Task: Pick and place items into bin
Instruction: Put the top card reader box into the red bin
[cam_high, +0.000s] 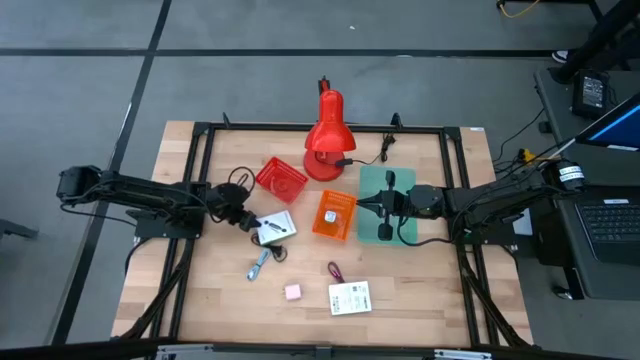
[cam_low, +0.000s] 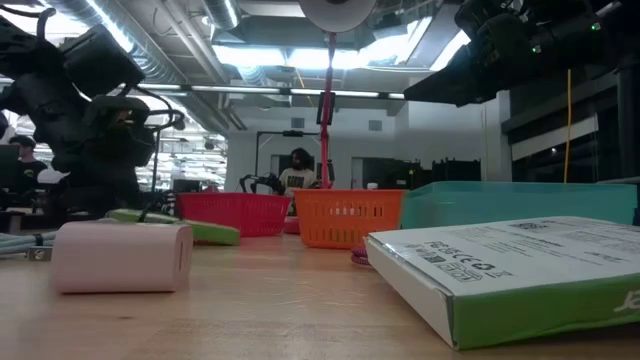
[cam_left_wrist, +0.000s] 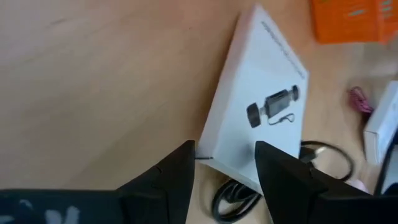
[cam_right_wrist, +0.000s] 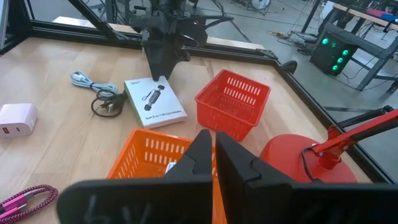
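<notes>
Your left gripper (cam_left_wrist: 224, 165) hangs with its fingers partly open astride the near edge of the white box (cam_left_wrist: 258, 102), just beside the black cable (cam_left_wrist: 233, 199); this looks like the approach to a pick. Next you likely need to lower, close on that edge, and carry it to the orange bin (cam_high: 334, 214), over which your right gripper (cam_right_wrist: 214, 155) waits closed and empty.

Left arm: reaches in from the table's 9 o'clock edge toward the centre, lying low and nearly level.
Left gripper (cam_high: 250, 222): at the end of that reach, a little toward 9 o'clock of the table's centre, pointing down at the tabletop; fingers (cam_left_wrist: 168, 180) spread apart with a clear gap between them.
Right arm: comes in from the 3 o'clock edge, stretched toward the centre.
Right gripper (cam_high: 362, 207): just toward 3 o'clock of centre, fingers (cam_right_wrist: 199, 158) pressed together, holding nothing.
</notes>
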